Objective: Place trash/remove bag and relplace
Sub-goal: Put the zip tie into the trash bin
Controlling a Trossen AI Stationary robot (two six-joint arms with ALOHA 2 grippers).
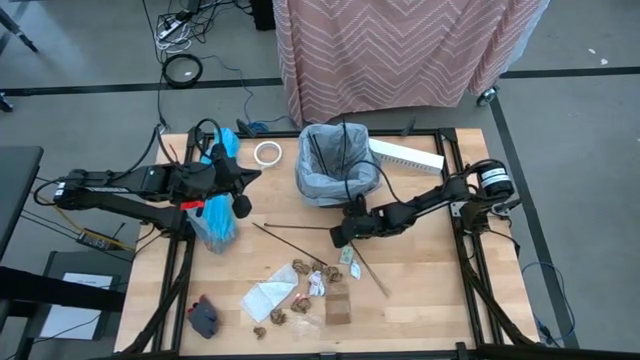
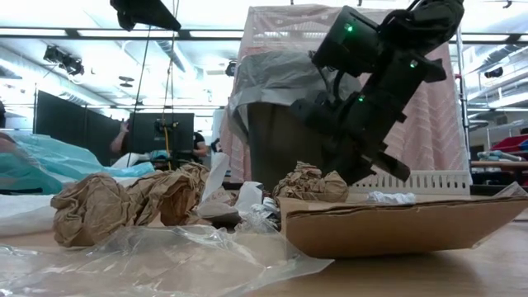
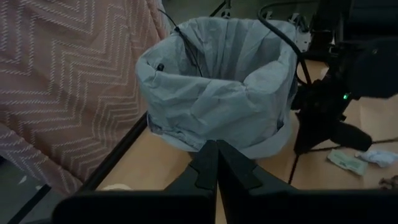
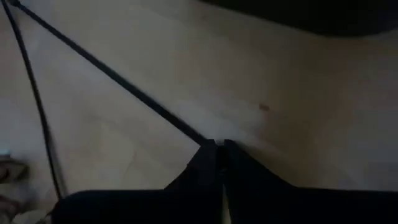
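Wooden table (image 1: 420, 300) fills the high view, with grey floor around it and a pink zigzag curtain (image 1: 400, 50) behind. The landmark is the bin (image 1: 338, 163), lined with the light grey bag (image 1: 325, 182); it stands at the back edge of the table, and thin dark sticks (image 1: 338, 145) stand inside it, leaning on the rim. A long white box (image 1: 405, 154) lies just beside the bin, on its right, and a white tape ring (image 1: 266, 152) lies near it on the left. The turquoise bag (image 1: 215, 215) lies farther left of the bin, under the left gripper (image 1: 240, 190). The right gripper (image 1: 340, 236) is down at the table just in front of the bin, at the end of a long dark stick (image 1: 300, 236). The rest of the trash, brown paper wads (image 1: 305, 268), white paper (image 1: 268, 298) and a cardboard scrap (image 1: 339, 308), lies well in front of the bin.

In the low view, the bin rises behind the paper wads (image 2: 91, 206) and the cardboard scrap (image 2: 396, 227), with the right arm in front of it. People sit far behind.

From the left wrist view, the grey bag (image 3: 211, 93) is open at the top, with dark sticks inside; the left fingers (image 3: 208, 168) are pressed together and hold nothing.

From the right wrist view, the right fingers (image 4: 211, 162) are pressed together on the end of the stick (image 4: 124, 84) lying on the table.
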